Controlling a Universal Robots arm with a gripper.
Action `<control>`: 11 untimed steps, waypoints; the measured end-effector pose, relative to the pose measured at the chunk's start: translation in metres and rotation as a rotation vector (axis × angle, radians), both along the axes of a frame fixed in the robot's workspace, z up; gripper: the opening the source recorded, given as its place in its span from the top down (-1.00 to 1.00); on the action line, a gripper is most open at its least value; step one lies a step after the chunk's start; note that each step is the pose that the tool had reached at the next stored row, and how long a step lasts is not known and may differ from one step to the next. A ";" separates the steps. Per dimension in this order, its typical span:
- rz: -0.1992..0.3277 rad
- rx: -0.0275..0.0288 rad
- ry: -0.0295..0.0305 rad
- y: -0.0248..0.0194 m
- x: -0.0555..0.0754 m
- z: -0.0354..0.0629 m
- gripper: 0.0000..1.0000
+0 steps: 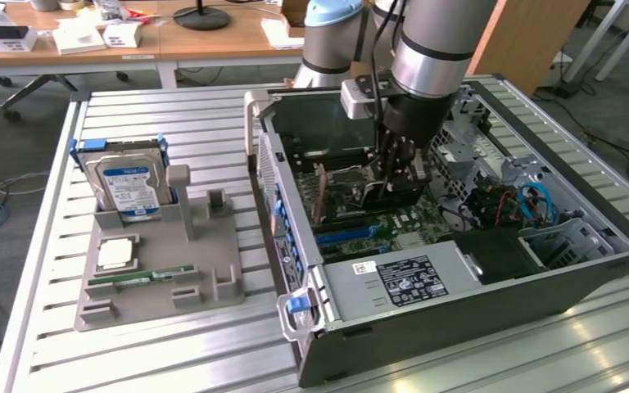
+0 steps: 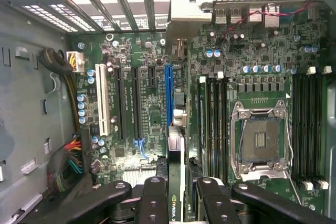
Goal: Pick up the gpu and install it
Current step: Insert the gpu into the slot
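My gripper hangs down inside the open computer case, over the motherboard. It is shut on the gpu, a dark card held upright between the fingers. In the wrist view the gpu runs edge-on away from the gripper, with its metal bracket at the case's rear slot openings. The card sits right beside the blue expansion slot; I cannot tell whether its edge touches the slot.
A grey holder tray on the exterior view's left carries a silver hard drive, a green memory stick and a small square chip. In the case are the processor socket, cable bundles and the power supply.
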State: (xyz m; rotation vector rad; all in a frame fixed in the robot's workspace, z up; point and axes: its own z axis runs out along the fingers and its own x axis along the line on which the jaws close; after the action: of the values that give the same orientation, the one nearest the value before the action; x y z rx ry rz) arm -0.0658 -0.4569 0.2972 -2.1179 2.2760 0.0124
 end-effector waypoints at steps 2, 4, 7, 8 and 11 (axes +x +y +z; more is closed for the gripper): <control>0.000 0.0000 0.0000 0.0000 -0.001 0.0000 0.48; 0.000 0.0001 -0.0001 0.0000 -0.002 -0.0001 0.48; 0.000 0.0000 0.0000 0.0000 -0.003 -0.0009 0.48; 0.000 -0.0001 0.0001 0.0000 -0.004 -0.0013 0.48; 0.000 0.0000 0.0000 0.0000 -0.004 -0.0019 0.48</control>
State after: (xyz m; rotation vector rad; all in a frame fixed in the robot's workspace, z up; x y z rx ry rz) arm -0.0695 -0.4569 0.2952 -2.1180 2.2760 0.0123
